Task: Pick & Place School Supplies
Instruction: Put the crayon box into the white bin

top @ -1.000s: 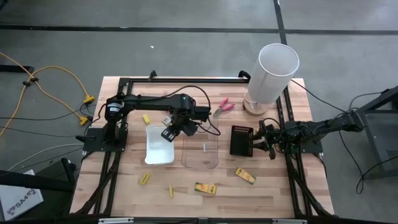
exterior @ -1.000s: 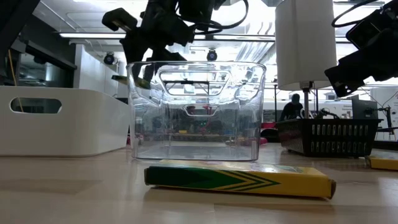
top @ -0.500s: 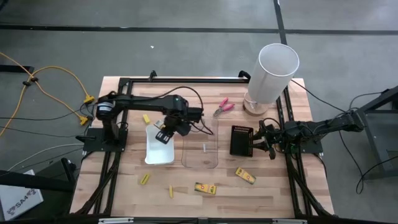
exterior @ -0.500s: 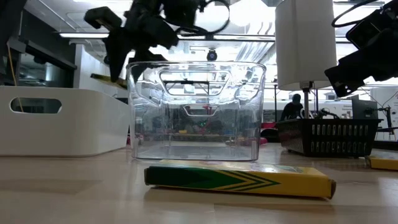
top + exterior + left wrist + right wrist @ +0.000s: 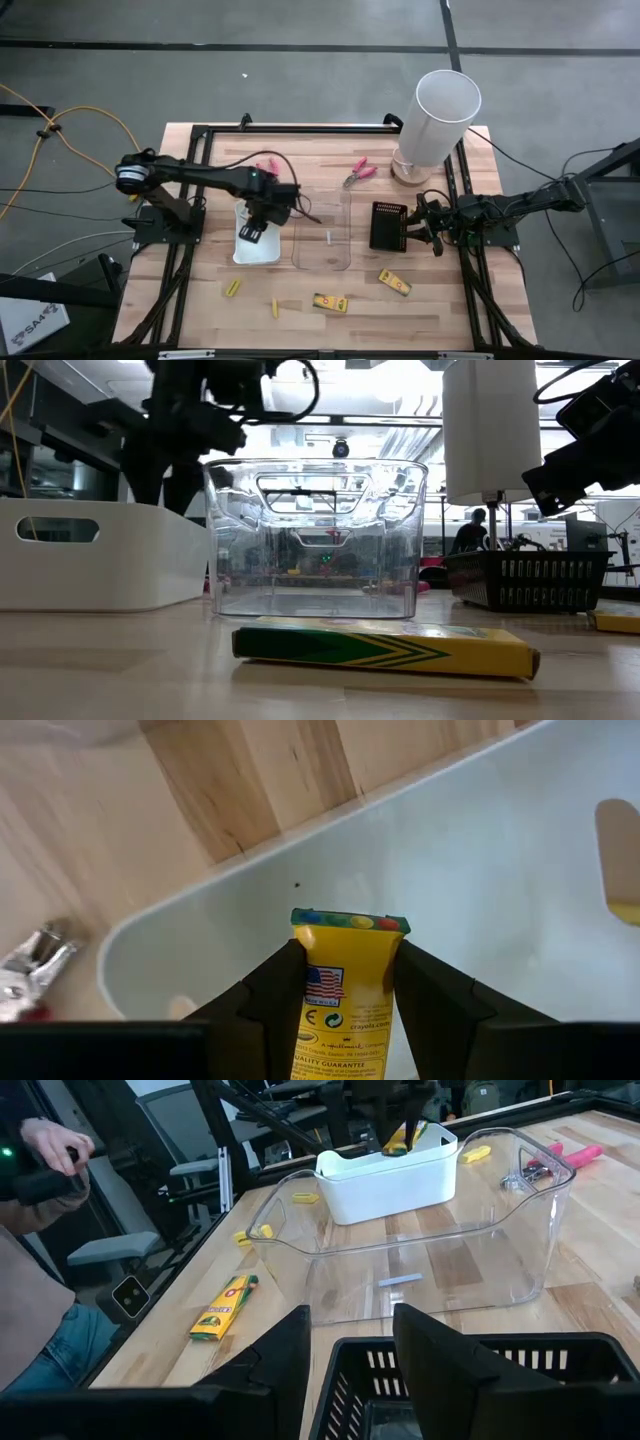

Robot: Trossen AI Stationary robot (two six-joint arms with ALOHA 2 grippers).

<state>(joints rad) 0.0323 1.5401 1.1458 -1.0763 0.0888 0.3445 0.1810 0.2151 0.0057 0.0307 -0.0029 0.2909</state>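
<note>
Right now I have the left gripper (image 5: 345, 985) over the white tray (image 5: 256, 232), its fingers (image 5: 270, 1000) clamped on a yellow crayon box (image 5: 345, 995), which points down into the tray's open interior. From above, the left arm reaches across from the table's left edge and ends over the tray. Just beside the tray stands the clear bin (image 5: 323, 237), with one small pale piece lying on its floor.

My right gripper (image 5: 418, 226) hangs over the black basket (image 5: 388, 225) on the right side; its fingers (image 5: 285, 1350) stand apart with nothing between them.

On the wood I see more supplies: another crayon box (image 5: 331, 302) near the front edge, a second yellow box (image 5: 394, 283) to its right, a yellow stick (image 5: 232, 288) and another (image 5: 273, 308) at front left, and pink-handled pliers (image 5: 359, 172) behind the bin. A white cylinder (image 5: 436, 122) stands at back right.

The right wrist view catches a person's hand (image 5: 52, 1145) beyond the table.
</note>
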